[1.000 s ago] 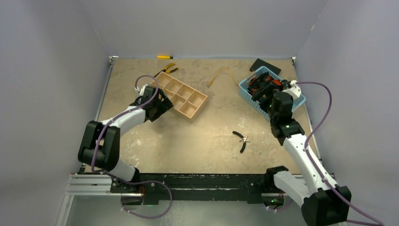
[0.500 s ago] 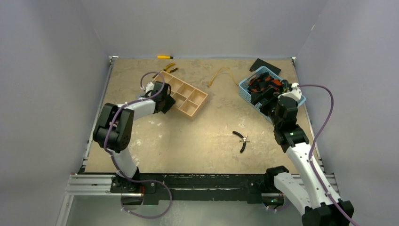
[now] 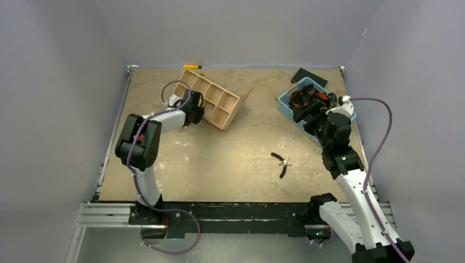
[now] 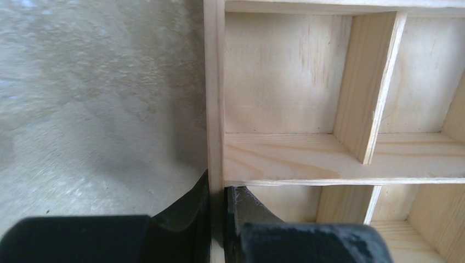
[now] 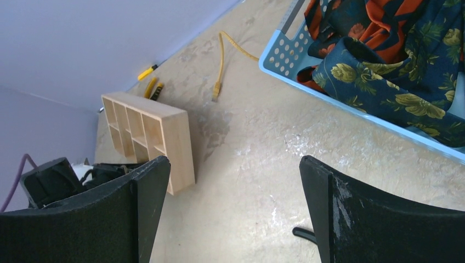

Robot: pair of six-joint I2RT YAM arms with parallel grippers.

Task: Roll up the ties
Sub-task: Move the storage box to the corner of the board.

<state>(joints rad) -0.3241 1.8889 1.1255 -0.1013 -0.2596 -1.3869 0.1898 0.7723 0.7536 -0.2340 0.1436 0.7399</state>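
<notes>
right gripper [image 5: 233, 203]: jaws spread wide, holding nothing, positioned just beside the blue basket [image 5: 290, 52], on the side facing the wooden tray [image 5: 164, 137].

ties [image 5: 378, 49]: bundled loosely inside the basket, not rolled. the navy tie [image 5: 384, 82] is dark blue fabric printed with gold-yellow flower motifs. it lies crumpled against the perforated basket wall. the orange-red ties [image 5: 384, 22] carry black markings and lie behind the navy tie, with folds overlapping.

left gripper [image 4: 217, 203]: jaws narrow, clamped on one outer wall of the tray, one finger inside and one outside. the tray sits tilted, well to the left of the basket.

a yellow cord [image 5: 221, 55] lies between tray and basket.
</notes>
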